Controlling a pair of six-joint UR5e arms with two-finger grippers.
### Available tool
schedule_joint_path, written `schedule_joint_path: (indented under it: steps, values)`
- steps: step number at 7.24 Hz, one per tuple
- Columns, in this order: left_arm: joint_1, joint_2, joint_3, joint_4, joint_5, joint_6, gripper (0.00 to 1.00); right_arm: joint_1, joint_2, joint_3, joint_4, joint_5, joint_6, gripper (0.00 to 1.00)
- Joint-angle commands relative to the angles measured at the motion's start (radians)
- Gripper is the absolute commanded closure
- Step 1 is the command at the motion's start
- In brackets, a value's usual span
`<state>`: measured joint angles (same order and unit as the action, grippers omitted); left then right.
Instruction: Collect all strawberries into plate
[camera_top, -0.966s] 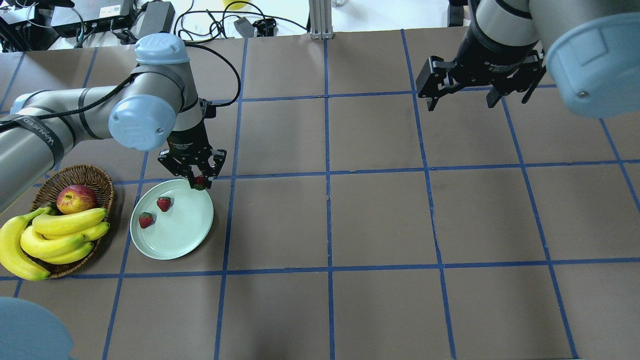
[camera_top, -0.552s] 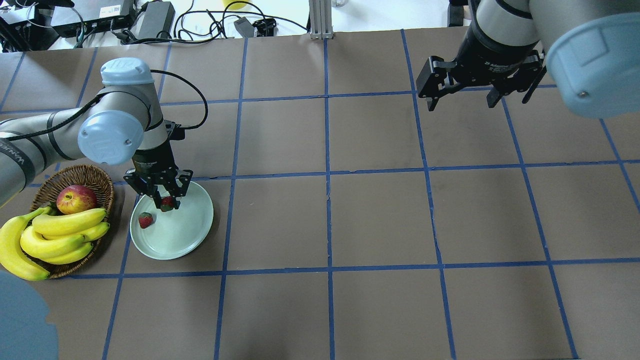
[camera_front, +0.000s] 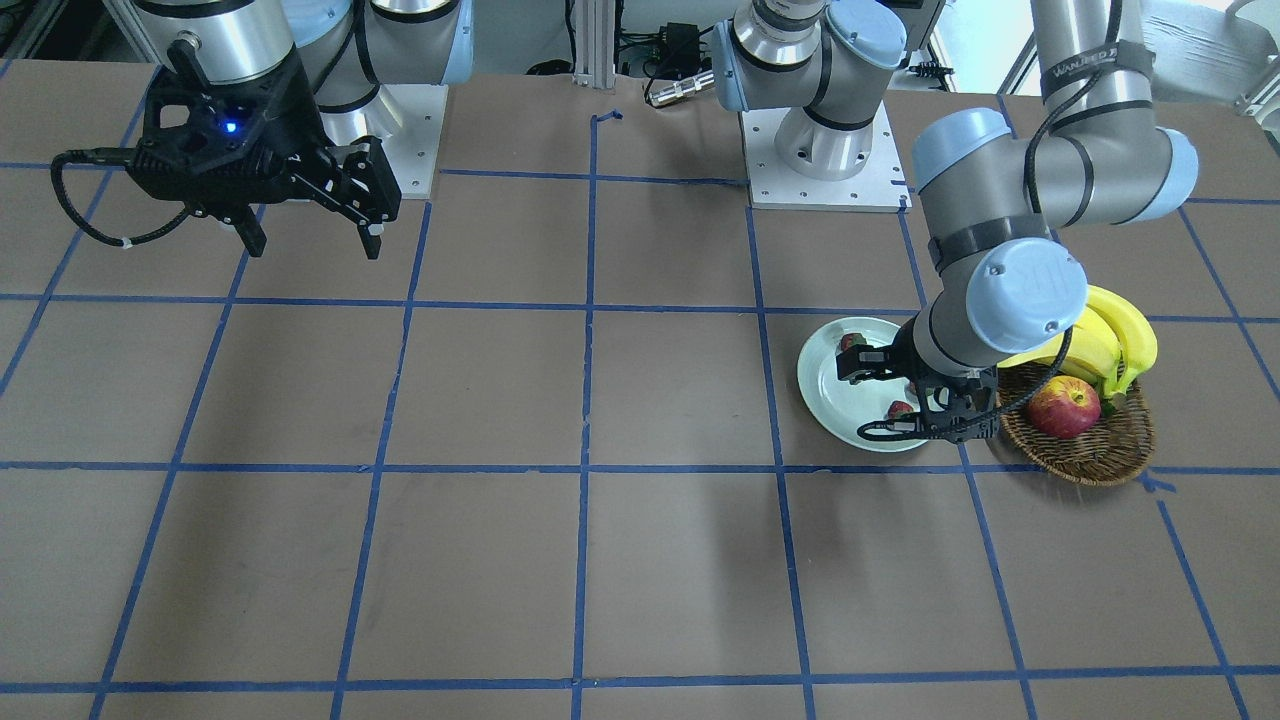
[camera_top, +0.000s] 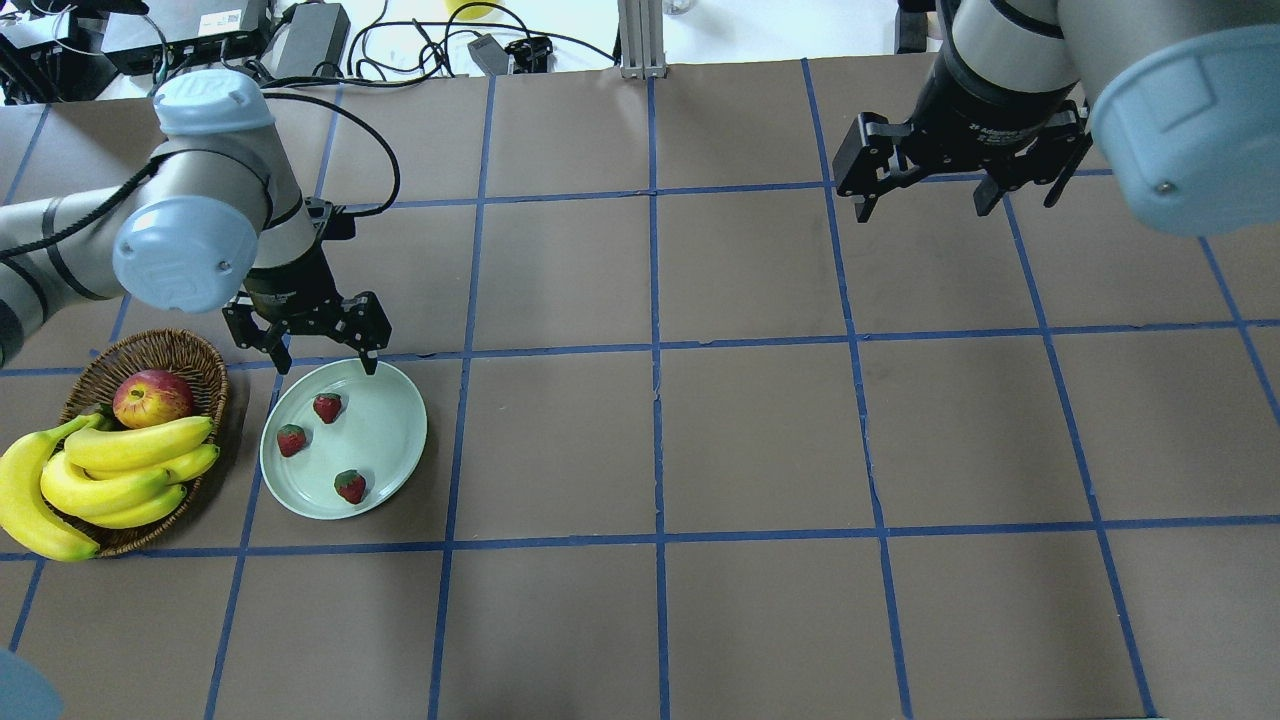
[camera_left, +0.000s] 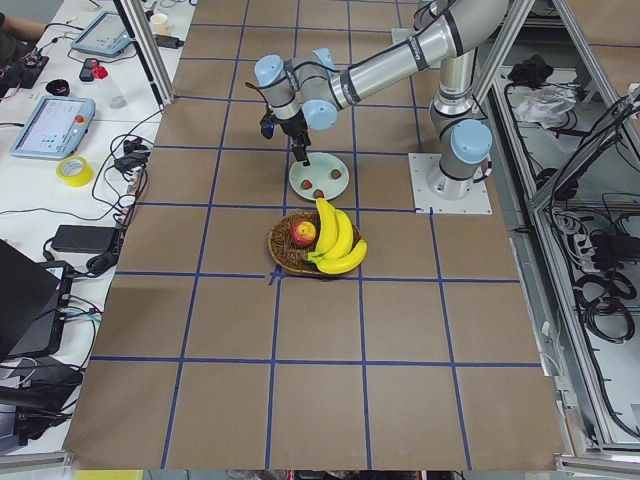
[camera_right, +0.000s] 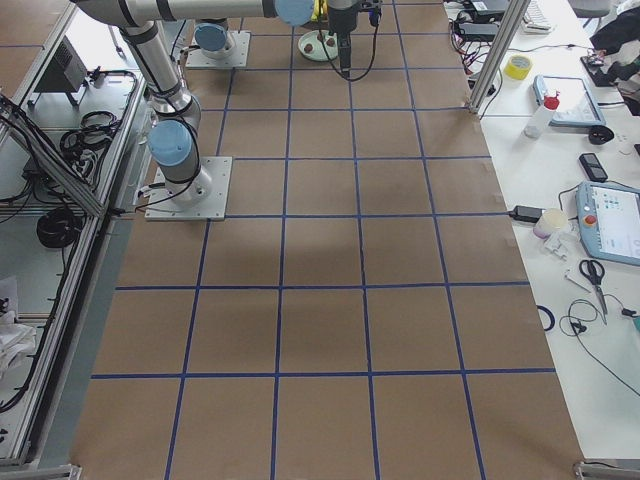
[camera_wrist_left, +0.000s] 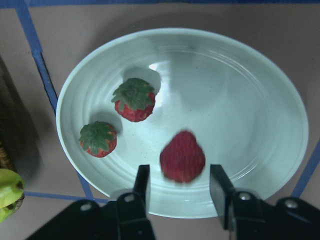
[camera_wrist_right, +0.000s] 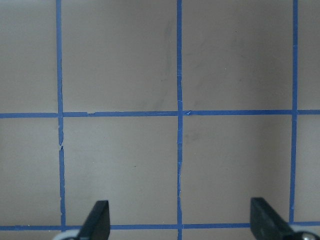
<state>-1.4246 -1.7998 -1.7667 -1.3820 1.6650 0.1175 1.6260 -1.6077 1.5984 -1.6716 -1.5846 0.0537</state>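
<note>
1. All three strawberries (camera_top: 350, 486) lie in the plate (camera_top: 385, 430), on the desk (camera_top: 760, 430) just beside the basket (camera_top: 195, 352).
2. Left pincer (camera_top: 322, 363): spread wide, empty, above the plate's far rim.
3. Right pincer (camera_top: 935, 195): wide apart, empty, well away over the desk.

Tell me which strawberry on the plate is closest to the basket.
The leftmost strawberry in the overhead view, at the plate rim beside the basket. The far strawberry and near strawberry sit farther right.
</note>
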Motion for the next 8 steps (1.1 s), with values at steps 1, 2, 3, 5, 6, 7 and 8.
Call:
schedule_joint_path:
  steps: [1, 2, 3, 5, 6, 7, 8]
  values:
    - [-0.007, 0.091, 0.164, -0.128, -0.094, -0.009, 0.00, 0.000, 0.000, 0.000, 0.000, 0.003, 0.000, 0.00]
    - [-0.010, 0.123, 0.230, -0.153, -0.094, -0.016, 0.00, 0.000, 0.000, 0.000, 0.000, 0.002, 0.000, 0.00]
    - [-0.016, 0.138, 0.252, -0.154, -0.096, -0.016, 0.00, 0.002, 0.000, 0.000, -0.002, 0.003, 0.000, 0.00]
    - [-0.020, 0.189, 0.257, -0.157, -0.099, -0.016, 0.00, 0.000, 0.000, -0.006, -0.014, 0.008, -0.003, 0.00]
    - [-0.020, 0.201, 0.248, -0.160, -0.100, -0.015, 0.00, 0.000, -0.001, -0.006, -0.013, 0.008, -0.008, 0.00]
    - [-0.023, 0.209, 0.248, -0.161, -0.105, -0.015, 0.00, 0.000, 0.000, -0.006, -0.013, 0.008, -0.008, 0.00]
    - [-0.048, 0.214, 0.246, -0.169, -0.099, -0.016, 0.00, 0.002, -0.001, -0.005, -0.014, 0.008, -0.008, 0.00]
